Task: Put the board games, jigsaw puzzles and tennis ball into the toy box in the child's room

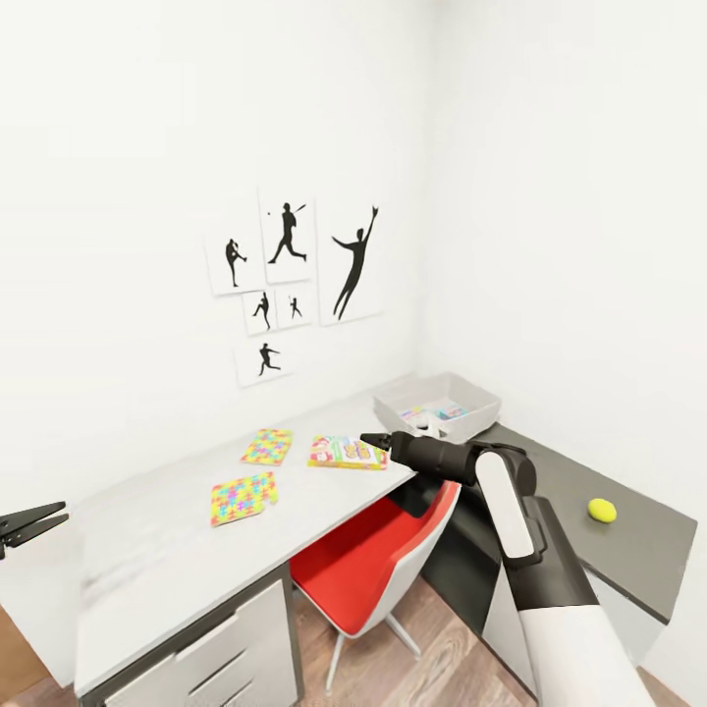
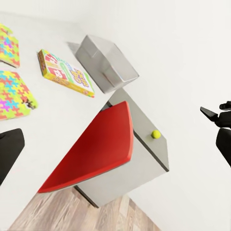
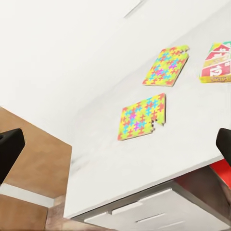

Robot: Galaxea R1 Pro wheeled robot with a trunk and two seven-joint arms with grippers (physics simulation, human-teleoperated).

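- Reaching across the desk corner, the right gripper (image 1: 374,441) hangs empty with its black fingers wide open, just beside the flat, brightly printed board game box (image 1: 348,453).
- That box lies on the long white-topped table (image 1: 147,550) just ahead of the fingertips, its long axis running along the desk toward the shallow light grey toy box (image 1: 439,406) at the far corner, which already shows some colourful contents.
- Two thin multicolour jigsaw puzzle squares (image 1: 243,496) (image 1: 267,446) lie flat farther along the white top, apart from each other and beyond the game box from the right arm.
- A small yellow-green tennis ball (image 1: 602,510) sits alone on the lower dark-grey section, well apart from the bin.
- Hovering off the desk's near end, the left gripper (image 1: 32,521) is wide open and empty; the right arm looks far nearer to the game box.
- A red-seated chair (image 1: 373,565) tucked under the desk stands below the right arm, not blocking the tabletop.
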